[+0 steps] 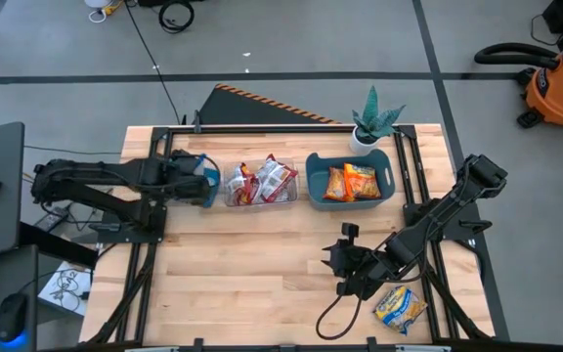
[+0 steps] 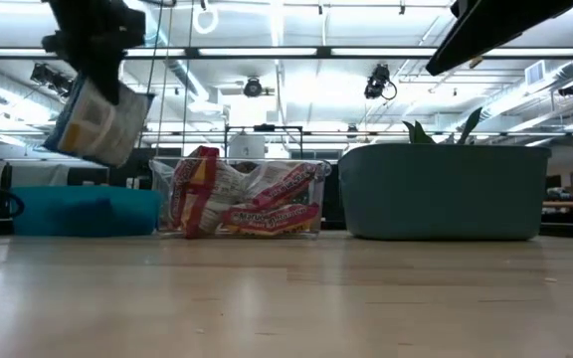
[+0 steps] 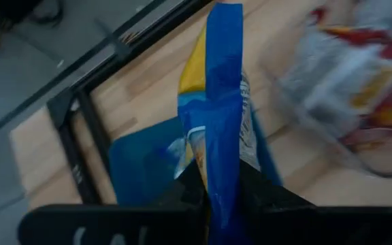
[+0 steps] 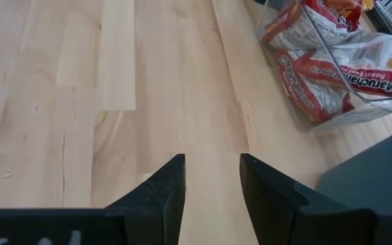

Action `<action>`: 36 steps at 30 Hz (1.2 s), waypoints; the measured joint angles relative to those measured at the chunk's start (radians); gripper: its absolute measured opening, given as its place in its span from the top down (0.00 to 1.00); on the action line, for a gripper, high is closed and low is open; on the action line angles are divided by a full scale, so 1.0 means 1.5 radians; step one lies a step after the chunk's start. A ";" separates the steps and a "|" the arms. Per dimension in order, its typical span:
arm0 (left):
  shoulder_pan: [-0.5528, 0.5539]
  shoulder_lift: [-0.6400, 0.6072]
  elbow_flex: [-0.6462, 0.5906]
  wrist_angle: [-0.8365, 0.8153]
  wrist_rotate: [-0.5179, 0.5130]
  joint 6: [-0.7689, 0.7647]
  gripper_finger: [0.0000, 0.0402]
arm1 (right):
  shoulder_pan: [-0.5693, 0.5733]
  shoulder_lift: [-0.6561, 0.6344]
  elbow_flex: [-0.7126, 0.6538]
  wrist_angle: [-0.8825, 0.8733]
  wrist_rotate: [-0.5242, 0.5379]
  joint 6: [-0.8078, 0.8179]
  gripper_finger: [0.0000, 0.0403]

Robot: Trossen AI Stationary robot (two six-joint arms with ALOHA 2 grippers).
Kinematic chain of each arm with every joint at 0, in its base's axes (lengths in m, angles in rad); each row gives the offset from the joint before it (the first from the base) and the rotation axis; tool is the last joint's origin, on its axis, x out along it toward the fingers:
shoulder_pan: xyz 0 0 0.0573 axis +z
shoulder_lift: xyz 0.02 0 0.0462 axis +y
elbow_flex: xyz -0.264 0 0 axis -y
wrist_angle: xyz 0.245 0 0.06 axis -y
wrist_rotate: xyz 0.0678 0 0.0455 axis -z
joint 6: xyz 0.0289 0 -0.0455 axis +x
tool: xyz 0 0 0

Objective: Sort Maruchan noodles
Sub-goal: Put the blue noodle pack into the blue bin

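My left gripper (image 1: 206, 181) is shut on a blue-and-yellow noodle packet (image 2: 97, 124) above a low blue bin (image 2: 83, 211) at the table's far left. A clear tub (image 1: 262, 183) beside the bin holds several red-and-silver packets (image 4: 318, 75). A grey-blue bin (image 1: 350, 178) to the tub's right holds orange packets (image 1: 352, 182). Another blue-and-yellow packet (image 1: 400, 307) lies flat near the table's near right corner. My right gripper (image 4: 213, 163) is open over bare wood, just left of that packet, and touches nothing. My left gripper pinches the blue-and-yellow packet between its two fingers at the packet's upper end (image 3: 223, 184). The packet shows edge-on between the fingers in the left wrist view. It hangs below the gripper, tilted, and is lifted clear above the blue bin (image 3: 145, 163).
A small potted plant (image 1: 372, 122) stands at the far edge behind the grey-blue bin. Black frame rails (image 1: 413, 176) run along the table's left and right sides. Open wood (image 1: 252, 274) spans the table's near middle. A shop vacuum (image 1: 560, 83) stands on the floor beyond the table.
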 joint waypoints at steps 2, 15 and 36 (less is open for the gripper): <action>0.020 0.007 -0.002 -0.024 0.001 -0.013 0.89 | 0.000 0.000 0.000 0.002 0.000 -0.003 0.64; 0.180 0.127 -0.034 -0.046 -0.087 0.043 0.89 | 0.000 0.000 0.000 0.032 -0.007 -0.033 0.64; 0.191 0.206 -0.067 0.050 0.109 0.151 0.57 | 0.010 0.000 -0.003 0.029 -0.023 -0.020 0.64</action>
